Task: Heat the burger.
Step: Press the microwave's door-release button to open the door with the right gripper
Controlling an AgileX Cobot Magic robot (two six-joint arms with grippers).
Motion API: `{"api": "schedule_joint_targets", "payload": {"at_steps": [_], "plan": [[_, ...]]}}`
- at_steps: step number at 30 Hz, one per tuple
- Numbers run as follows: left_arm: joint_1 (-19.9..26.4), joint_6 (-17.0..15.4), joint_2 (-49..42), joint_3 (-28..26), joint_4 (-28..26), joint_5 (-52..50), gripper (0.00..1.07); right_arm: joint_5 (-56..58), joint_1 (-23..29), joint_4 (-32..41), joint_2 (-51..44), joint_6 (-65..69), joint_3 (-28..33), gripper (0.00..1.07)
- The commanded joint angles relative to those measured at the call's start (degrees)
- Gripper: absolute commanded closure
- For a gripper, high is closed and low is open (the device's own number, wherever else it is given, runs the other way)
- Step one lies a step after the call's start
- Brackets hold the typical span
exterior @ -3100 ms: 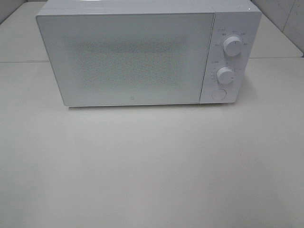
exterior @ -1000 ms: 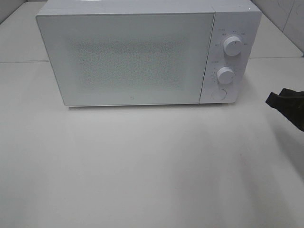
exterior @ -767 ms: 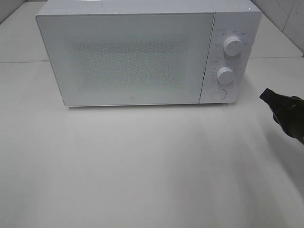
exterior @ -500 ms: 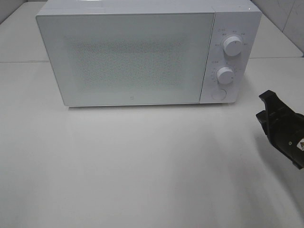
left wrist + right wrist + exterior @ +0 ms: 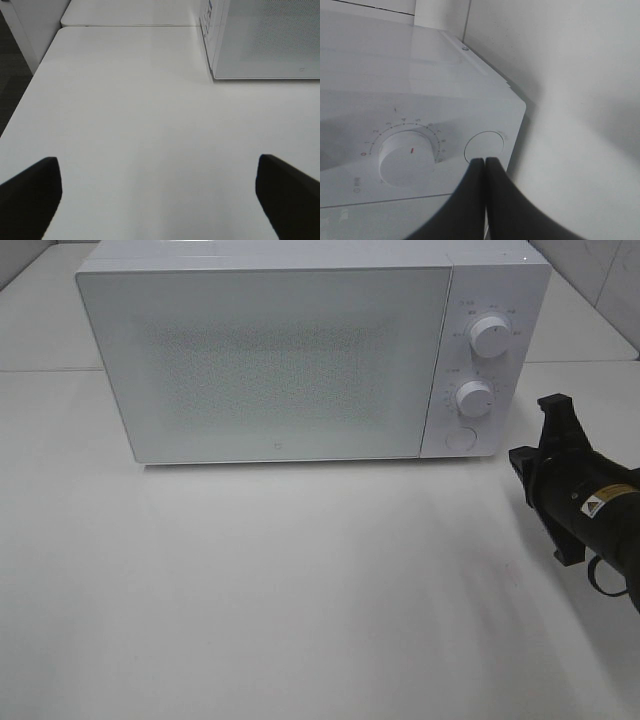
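Far left, off the high camera's field: left gripper [image 5: 157,175], seen by its own wrist camera only. Jaws spread wide, nothing between them, hanging over bare white table [image 5: 300,590]. Dark floor [image 5: 10,65] shows past the table's edge. The near corner of the microwave [image 5: 300,360] sits ahead of that gripper, with a small label [image 5: 207,15] on its side wall.

Centre, high view: white microwave at the back of the table, front facing the camera. Door [image 5: 265,365] closed flush; its panel is a fine dotted screen and gives no view inside.

Burger: shows in no view. Whether it is behind the closed door cannot be told.

Right of the door, control strip, top to bottom: upper knob [image 5: 490,336], lower knob [image 5: 474,398], round button [image 5: 460,438]. The wrist view shows a red mark [image 5: 411,149] on the lower knob's face and a numbered scale arcing around it.

Right edge: right gripper [image 5: 484,162], black, above the table just beside the microwave's right front corner and level with the control strip. Fingers pressed together, holding nothing. In its wrist view the joined tips point at the round button's rim. Contact with it cannot be told.
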Motion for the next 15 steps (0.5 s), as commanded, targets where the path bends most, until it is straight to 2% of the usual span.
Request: {"api": "schedule_joint_targets", "payload": {"at_steps": [1, 5, 15], "plan": [[0.1, -0.3, -0.3, 0.1, 0.1, -0.1, 0.06, 3.3, 0.2, -0.7, 0.1, 0.6, -1.6, 1.07], [0.1, -0.3, -0.3, 0.1, 0.1, -0.1, 0.06, 8.1, 0.2, -0.9, 0.9, 0.8, -4.8, 1.07], [0.1, -0.3, -0.3, 0.1, 0.1, -0.1, 0.06, 9.8, 0.2, -2.3, 4.9, 4.5, -11.1, 1.07]]}}
